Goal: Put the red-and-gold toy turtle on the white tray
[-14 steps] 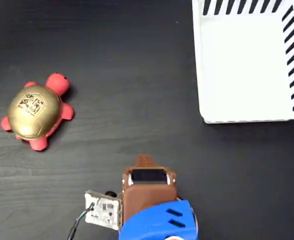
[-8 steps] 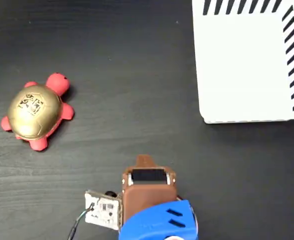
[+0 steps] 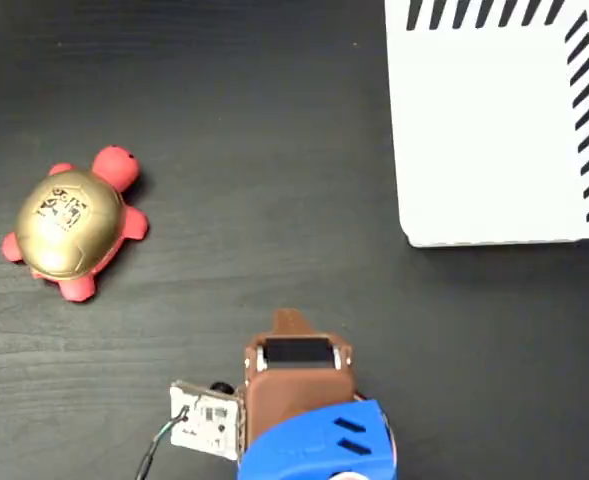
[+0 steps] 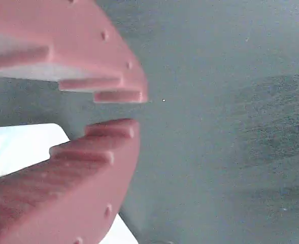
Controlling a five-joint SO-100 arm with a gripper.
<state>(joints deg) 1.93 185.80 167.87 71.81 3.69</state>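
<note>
Fingers [image 4: 120, 111], narrowly parted and gripping nothing, hover low over the dark table [image 3: 274, 150]; the red-and-gold toy turtle [image 3: 69, 222] sits well apart at left, the white tray [image 3: 494, 130] upper right.

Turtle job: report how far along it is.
Nothing is done yet. The red-and-gold toy turtle sits on the dark table at left in the fixed view, far from the white tray. The gripper holds nothing, its jaws slightly apart. Reaching, grasping, carrying and placing all remain.
</note>
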